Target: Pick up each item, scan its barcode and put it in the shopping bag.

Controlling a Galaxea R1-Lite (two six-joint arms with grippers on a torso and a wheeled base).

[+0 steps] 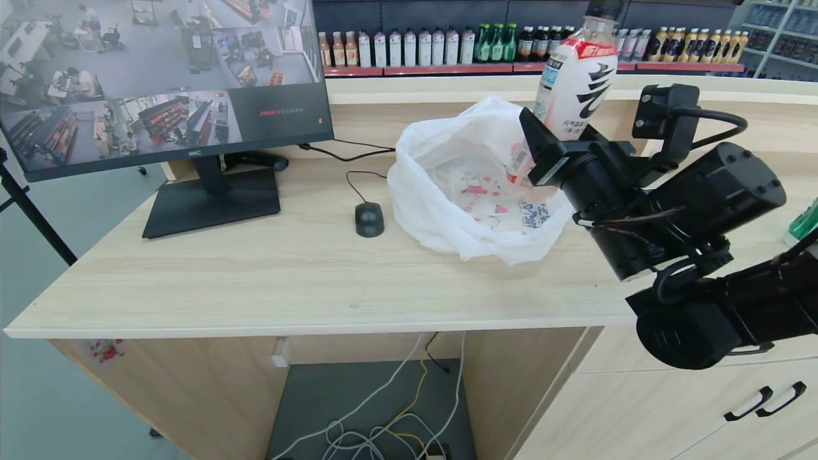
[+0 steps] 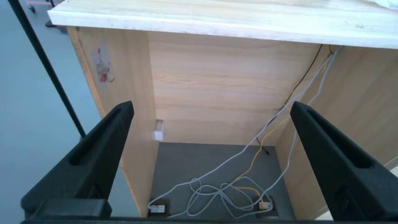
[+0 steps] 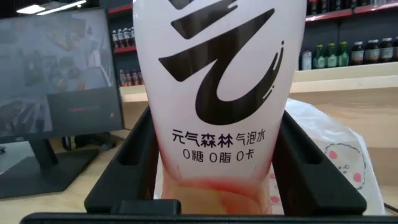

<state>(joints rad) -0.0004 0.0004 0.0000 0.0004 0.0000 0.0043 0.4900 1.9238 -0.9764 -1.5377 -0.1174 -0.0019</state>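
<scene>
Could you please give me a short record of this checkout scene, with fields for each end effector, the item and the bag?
Right end effector: shut on the drink bottle, gripping near its base
Bottle pose: tilted, cap up, base at the rim of the shopping bag
Bag state: white plastic, mouth open, resting on the wooden counter
Left end effector: open, empty, low in front of the counter's cable recess
Also on counter: monitor, mouse

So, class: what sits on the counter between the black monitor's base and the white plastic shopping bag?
A small black computer mouse, with bare light wood around it; the head view shows it.
</scene>
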